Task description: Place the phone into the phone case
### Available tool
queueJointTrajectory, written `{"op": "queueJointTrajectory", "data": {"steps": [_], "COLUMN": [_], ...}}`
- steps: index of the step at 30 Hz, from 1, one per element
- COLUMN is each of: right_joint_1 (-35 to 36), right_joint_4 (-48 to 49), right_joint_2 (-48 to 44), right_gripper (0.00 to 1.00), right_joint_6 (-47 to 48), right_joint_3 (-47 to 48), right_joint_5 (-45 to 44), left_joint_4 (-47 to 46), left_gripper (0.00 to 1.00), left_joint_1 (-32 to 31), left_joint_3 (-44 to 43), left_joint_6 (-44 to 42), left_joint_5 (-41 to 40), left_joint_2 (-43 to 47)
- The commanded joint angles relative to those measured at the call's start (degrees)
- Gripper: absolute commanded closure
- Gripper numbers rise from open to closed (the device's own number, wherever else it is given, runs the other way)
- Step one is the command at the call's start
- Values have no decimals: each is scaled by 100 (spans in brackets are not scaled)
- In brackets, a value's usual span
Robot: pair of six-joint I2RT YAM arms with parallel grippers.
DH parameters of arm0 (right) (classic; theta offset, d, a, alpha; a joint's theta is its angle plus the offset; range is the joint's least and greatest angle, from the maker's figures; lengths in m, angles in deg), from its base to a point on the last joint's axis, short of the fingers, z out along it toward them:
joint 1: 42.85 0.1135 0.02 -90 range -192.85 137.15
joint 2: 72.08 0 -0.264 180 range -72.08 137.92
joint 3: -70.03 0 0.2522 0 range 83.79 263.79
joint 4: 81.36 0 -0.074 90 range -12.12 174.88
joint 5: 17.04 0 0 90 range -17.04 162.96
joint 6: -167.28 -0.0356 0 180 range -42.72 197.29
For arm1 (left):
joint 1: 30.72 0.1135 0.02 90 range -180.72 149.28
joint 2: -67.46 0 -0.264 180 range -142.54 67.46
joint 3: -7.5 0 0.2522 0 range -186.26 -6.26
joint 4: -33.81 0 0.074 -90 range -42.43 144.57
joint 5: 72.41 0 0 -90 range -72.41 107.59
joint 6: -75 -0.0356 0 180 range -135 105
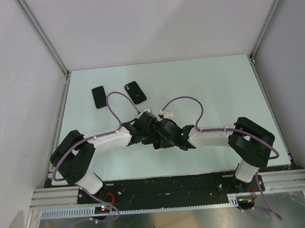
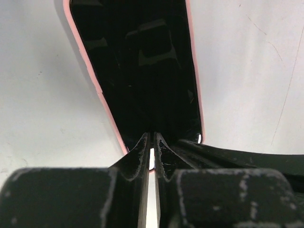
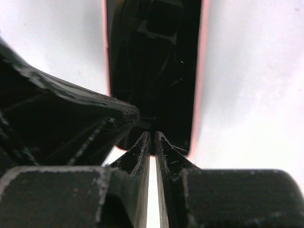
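Observation:
A phone [image 2: 142, 71] with a glossy black face lies flat on the white table inside a pink phone case whose rim [image 2: 88, 61] shows along both long sides. My left gripper [image 2: 153, 134] is shut, its tips set down on one end of the black face. From the opposite side my right gripper [image 3: 152, 133] is also shut, with its tips on the phone [image 3: 156, 71] near the same end, pink rim [image 3: 196, 85] beside it. In the top view both grippers [image 1: 149, 126] [image 1: 167, 134] meet mid-table and hide the phone.
Two black phone-shaped slabs [image 1: 99, 96] [image 1: 135, 92] lie on the table at the back left. The left gripper's black body [image 3: 57, 118] crowds the left of the right wrist view. Cables [image 1: 182, 103] arch over both arms. Grey walls close in three sides of the table.

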Motion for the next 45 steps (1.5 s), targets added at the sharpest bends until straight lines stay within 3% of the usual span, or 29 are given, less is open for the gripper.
{"op": "queueJointTrajectory", "data": {"steps": [1,5,10,14,19,30,37,40,45], "right_joint_1": [-199,-308,-369,-374,-297,-105,217,324,239], "right_joint_4": [-948,-876,-475,35,235,28,-1543,-1931,-2073], "right_joint_2": [-337,-883,-1014,-732,-215,693,1538,1753,1687], "right_gripper": [85,75,40,16,3,1,1,4,20], "right_joint_6": [181,106,363,763,1158,1180,1110,1048,909], "right_joint_3": [-289,-494,-645,-553,-75,751,1845,2056,1884], "right_joint_5": [122,70,66,154,201,183,-1005,-1317,-1507], "left_joint_4": [60,203,431,507,624,734,736,744,748], "left_gripper": [88,86,78,62,51,49,49,49,49], "left_joint_1": [-36,140,447,777,1178,1453,1493,1538,1678], "left_joint_3": [107,-25,-47,156,346,467,468,472,429], "left_joint_6": [-15,-155,-261,-256,-395,-586,-633,-663,-659], "left_joint_5": [2,-20,-167,-271,-269,-170,-124,-107,-60], "left_joint_2": [-29,225,670,1157,1643,1934,1966,2001,1997]}}
